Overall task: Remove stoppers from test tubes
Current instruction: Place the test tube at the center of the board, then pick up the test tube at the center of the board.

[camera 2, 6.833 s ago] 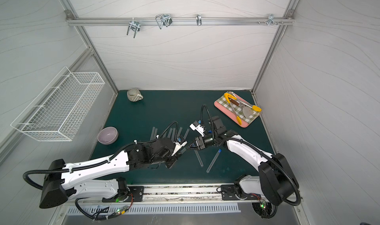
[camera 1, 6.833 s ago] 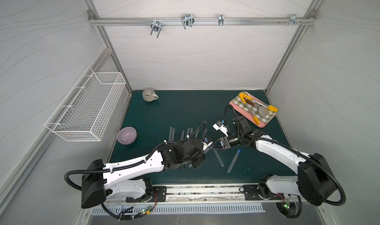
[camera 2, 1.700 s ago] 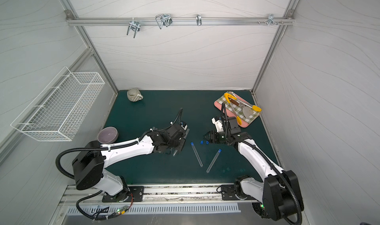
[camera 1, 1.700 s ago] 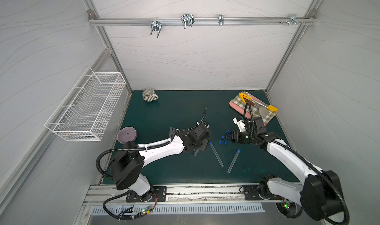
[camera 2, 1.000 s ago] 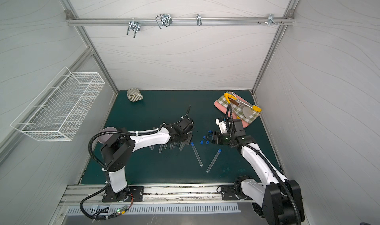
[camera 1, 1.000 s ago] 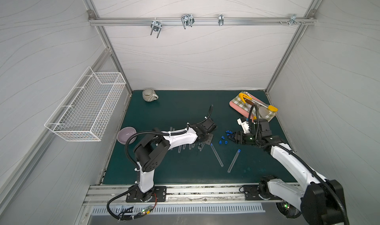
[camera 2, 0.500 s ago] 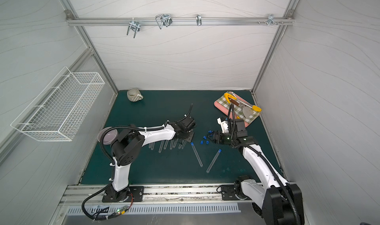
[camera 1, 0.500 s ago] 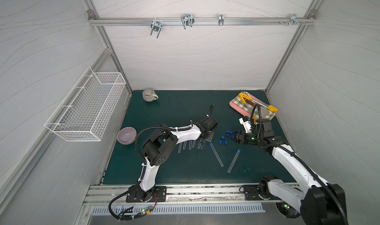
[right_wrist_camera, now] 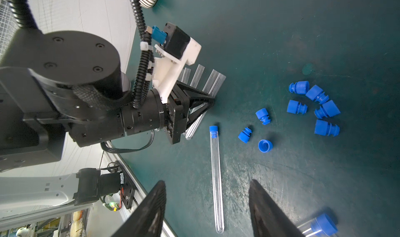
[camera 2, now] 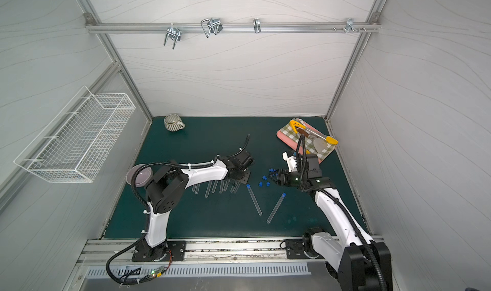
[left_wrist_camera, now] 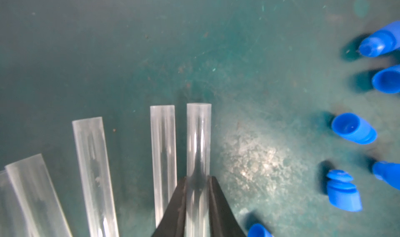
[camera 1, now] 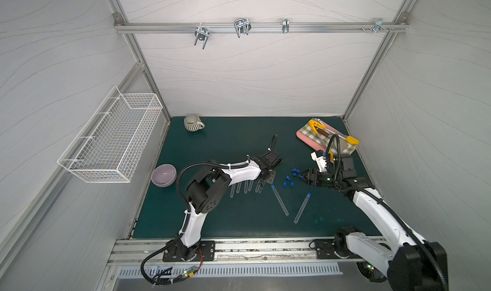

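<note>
Mostly done: opened test tubes (left_wrist_camera: pixel 95 171) fan beneath the left gripper (left_wrist_camera: pixel 197 181), its jaws narrow round one bare tube (left_wrist_camera: pixel 198 138), with loose stoppers (camera 1: pixel 291 183) at its three o'clock, while two stoppered tubes (camera 1: pixel 279 200) at its five o'clock remain for the wide, empty right gripper (right_wrist_camera: pixel 206 181).

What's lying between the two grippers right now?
Loose blue stoppers, between the left gripper on its test tube and the open right gripper; both top views show it.
</note>
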Controlling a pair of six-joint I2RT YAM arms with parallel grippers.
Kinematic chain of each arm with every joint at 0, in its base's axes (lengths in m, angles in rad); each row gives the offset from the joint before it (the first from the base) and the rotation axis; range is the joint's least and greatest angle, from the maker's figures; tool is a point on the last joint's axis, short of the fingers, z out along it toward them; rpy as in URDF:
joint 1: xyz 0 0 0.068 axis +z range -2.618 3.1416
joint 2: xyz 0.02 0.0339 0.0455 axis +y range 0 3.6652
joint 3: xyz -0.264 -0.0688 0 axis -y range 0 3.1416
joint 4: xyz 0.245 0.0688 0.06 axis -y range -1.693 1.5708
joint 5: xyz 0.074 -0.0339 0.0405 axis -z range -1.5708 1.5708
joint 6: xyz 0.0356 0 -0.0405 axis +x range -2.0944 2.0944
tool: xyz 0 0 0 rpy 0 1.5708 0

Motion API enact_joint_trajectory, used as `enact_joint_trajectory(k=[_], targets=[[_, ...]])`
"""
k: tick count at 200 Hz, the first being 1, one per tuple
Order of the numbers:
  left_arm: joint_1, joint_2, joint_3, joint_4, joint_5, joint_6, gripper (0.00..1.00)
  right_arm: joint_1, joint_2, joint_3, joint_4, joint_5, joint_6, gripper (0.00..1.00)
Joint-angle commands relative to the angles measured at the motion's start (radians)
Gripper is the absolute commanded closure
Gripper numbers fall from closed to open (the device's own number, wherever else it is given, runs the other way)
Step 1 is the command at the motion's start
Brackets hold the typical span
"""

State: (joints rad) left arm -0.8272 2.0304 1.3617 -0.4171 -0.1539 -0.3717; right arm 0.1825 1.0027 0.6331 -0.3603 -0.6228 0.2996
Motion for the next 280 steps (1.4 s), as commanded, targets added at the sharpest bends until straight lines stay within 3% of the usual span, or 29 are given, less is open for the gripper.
enact_joint_trajectory(k=[1, 34, 70, 105, 150, 195, 280], targets=[[0.003, -0.033, 0.055, -0.033, -0.023, -0.006, 0.74, -0.008, -0.018, -0.009, -0.020, -0.023, -0.006, 0.39], [0.003, -0.061, 0.062, -0.051, -0.026, -0.003, 0.60, -0.008, -0.018, -0.006, -0.022, -0.026, -0.005, 0.38], [0.000, -0.128, 0.043, -0.070, -0.010, -0.018, 0.59, -0.012, -0.035, -0.007, -0.034, -0.018, -0.010, 0.38], [-0.022, -0.242, -0.054, -0.026, 0.042, -0.114, 0.57, -0.026, -0.009, -0.032, 0.000, -0.039, -0.008, 0.38], [-0.102, -0.341, -0.162, -0.008, -0.036, -0.202, 0.48, -0.064, -0.015, -0.051, 0.005, -0.064, -0.010, 0.38], [-0.169, -0.296, -0.198, -0.002, -0.061, -0.275, 0.34, -0.088, -0.004, -0.077, 0.030, -0.089, -0.002, 0.38], [-0.250, -0.172, -0.149, 0.008, -0.079, -0.344, 0.32, -0.135, -0.007, -0.099, 0.043, -0.103, -0.001, 0.38]])
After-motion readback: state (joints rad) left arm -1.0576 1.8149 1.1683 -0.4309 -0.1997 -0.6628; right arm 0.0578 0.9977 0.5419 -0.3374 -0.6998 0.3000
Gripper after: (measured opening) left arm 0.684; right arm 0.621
